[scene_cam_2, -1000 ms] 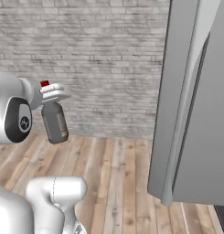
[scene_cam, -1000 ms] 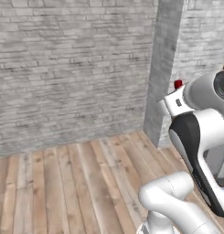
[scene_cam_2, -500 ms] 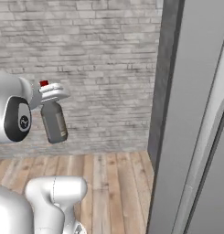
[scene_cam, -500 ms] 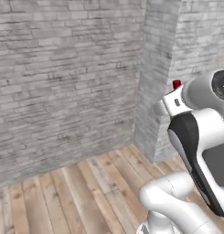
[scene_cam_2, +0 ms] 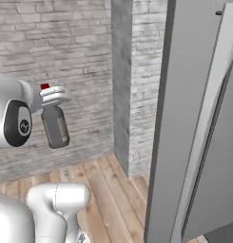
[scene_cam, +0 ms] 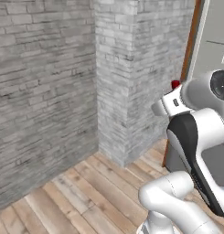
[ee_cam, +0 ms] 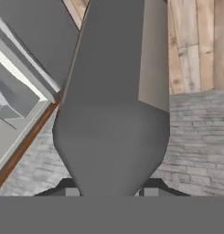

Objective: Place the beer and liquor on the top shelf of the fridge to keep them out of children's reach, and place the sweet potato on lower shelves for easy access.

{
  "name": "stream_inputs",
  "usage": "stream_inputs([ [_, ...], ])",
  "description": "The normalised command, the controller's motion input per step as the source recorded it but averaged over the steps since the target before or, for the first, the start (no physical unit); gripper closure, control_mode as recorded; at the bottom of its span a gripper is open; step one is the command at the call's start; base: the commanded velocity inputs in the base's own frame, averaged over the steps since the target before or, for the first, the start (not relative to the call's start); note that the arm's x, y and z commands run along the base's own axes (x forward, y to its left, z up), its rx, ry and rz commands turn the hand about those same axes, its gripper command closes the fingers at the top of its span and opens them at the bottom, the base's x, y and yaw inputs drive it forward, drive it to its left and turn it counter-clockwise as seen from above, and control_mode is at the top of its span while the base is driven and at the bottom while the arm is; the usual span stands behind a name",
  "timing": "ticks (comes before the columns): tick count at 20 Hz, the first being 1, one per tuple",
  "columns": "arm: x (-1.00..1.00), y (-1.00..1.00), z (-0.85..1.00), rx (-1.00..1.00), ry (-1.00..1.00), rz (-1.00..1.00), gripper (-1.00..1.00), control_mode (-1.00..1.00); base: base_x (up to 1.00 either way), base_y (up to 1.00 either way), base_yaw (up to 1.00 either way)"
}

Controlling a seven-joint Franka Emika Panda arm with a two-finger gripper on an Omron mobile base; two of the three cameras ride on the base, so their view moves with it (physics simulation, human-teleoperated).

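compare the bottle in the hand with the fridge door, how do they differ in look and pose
The liquor is a small greyish translucent bottle with a red cap; the fridge door is a tall flat opaque grey slab. The liquor hangs clear of the floor, gripped at its neck by the hand, while the fridge door runs down toward the wooden floor. Both stand roughly upright and look grey.

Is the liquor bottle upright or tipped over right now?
Upright. The liquor bottle hangs vertically with its red cap on top, held at the neck by the tool above the wooden floor.
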Motion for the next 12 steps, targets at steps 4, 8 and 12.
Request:
stream_inputs([
  [4, 0.00, 0.00, 0.00, 0.00, 0.00, 0.00, 1.00, 1.00, 0.25, 0.00, -0.63],
  [8, 0.00, 0.00, 0.00, 0.00, 0.00, 0.00, 1.00, 1.00, 0.02, 0.05, -0.57],
  [12, 0.00, 0.00, 0.00, 0.00, 0.00, 0.00, 1.00, 1.00, -0.01, 0.36, -0.43],
])
